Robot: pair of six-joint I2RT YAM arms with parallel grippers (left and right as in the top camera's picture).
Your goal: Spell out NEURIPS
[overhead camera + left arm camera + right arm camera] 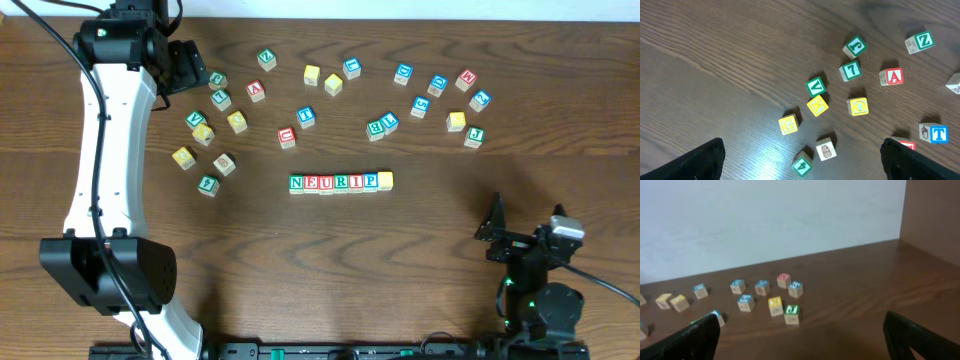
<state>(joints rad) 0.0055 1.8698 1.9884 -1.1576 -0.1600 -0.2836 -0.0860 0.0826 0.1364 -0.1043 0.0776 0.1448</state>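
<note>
Two grippers stand wide and empty: the left gripper [190, 68] over the loose cubes [221, 99] at far left, the right gripper [495, 228] moving near the front. NEURIPS [341, 182] sits as a touching row mid-table, its closing yellow-faced cube [385, 180] unreadable — spelling looks finished; next, confirm that S.

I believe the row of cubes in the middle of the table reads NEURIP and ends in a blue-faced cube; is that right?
Not quite: the end cube is yellow-faced, not blue-faced. The overhead view shows this. The row of cubes in the middle of the table does read NEURIP.
</note>
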